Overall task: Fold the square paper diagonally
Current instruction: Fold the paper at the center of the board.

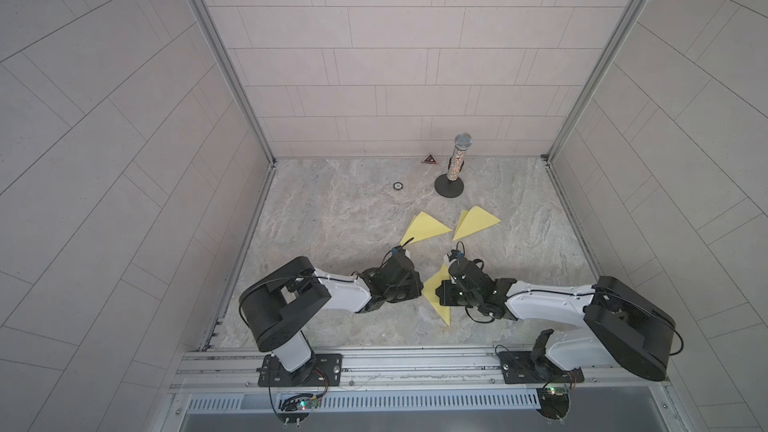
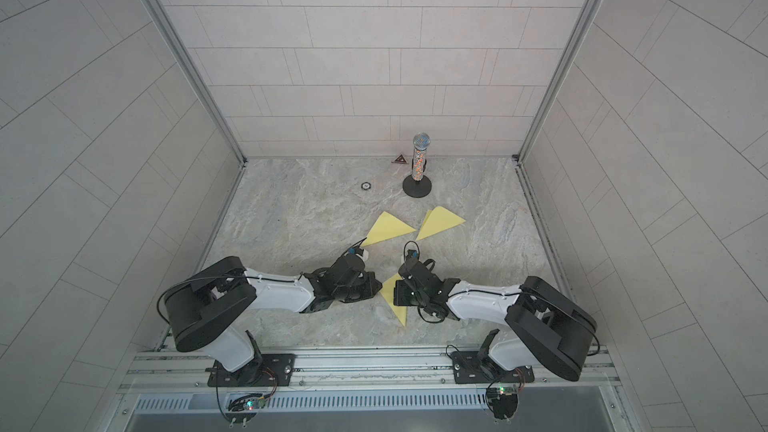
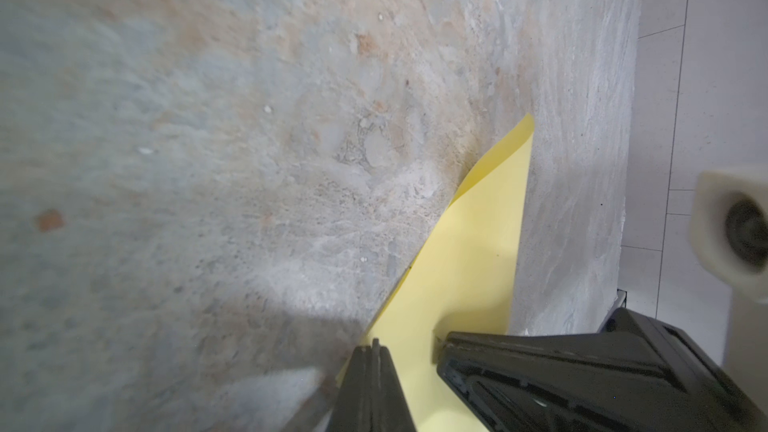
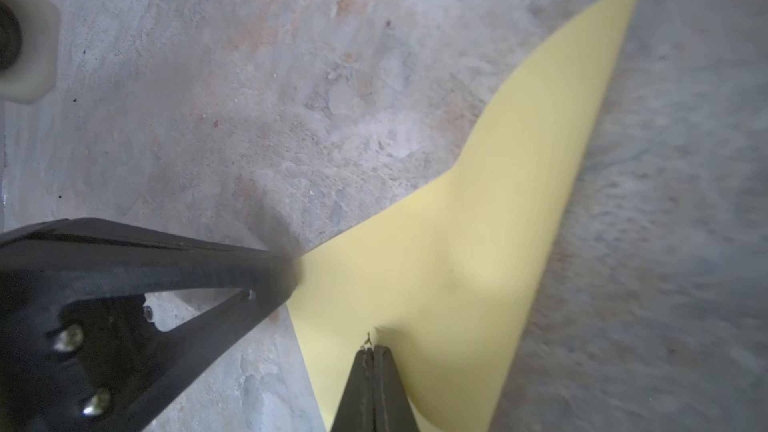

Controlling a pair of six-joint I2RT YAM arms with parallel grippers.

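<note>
1. Now the left tool [image 3: 372, 349] has its black fingers pressed together. The tips rest on the edge of the yellow paper sheet [image 3: 469, 268], and I cannot tell whether they nip that edge.
2. Just beside it, the right tool [image 4: 374, 349] is likewise pressed together, tips down on the same sheet, where a tiny pucker shows.
3. The sheet lies between the two tools on the grey marbled stone worktop [image 1: 332, 222], towards its front. In both top views it shows as a triangle partly hidden under the right tool.
4. Farther back lie one yellow paper triangle [image 1: 426, 228] and a second yellow triangle [image 1: 476, 222], near each other but apart.
5. Behind them a glittery silver microphone [image 1: 457, 160] stands upright on a round black base.
</note>
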